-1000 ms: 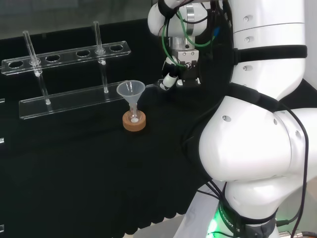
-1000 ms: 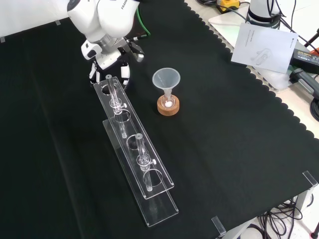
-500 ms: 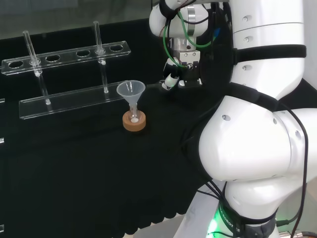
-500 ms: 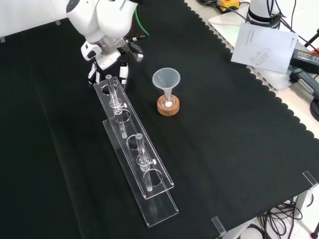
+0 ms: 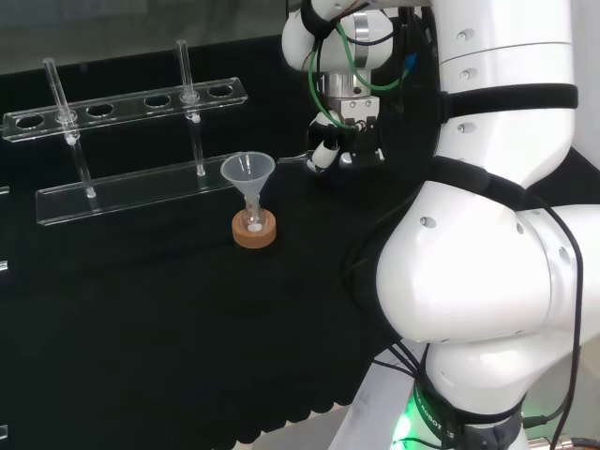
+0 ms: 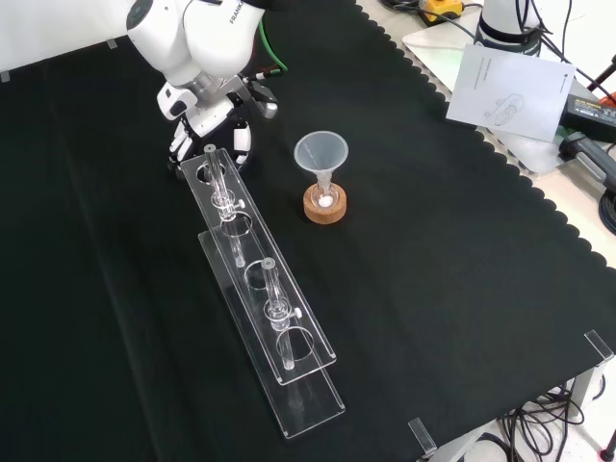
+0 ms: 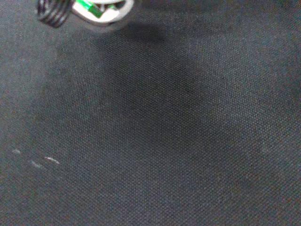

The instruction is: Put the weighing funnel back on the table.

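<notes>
Black-and-white robot hand (image 6: 208,123) hangs near the far edge of the black-clothed bench (image 6: 462,289) in the front view, just past the top end of the clear plastic tube rack (image 6: 260,298); can't tell whether it's open or closed. Small clear weighing funnel (image 5: 292,161) shows faintly just left of the hand in the head view, low by the bench; contact with the hand unclear.
</notes>
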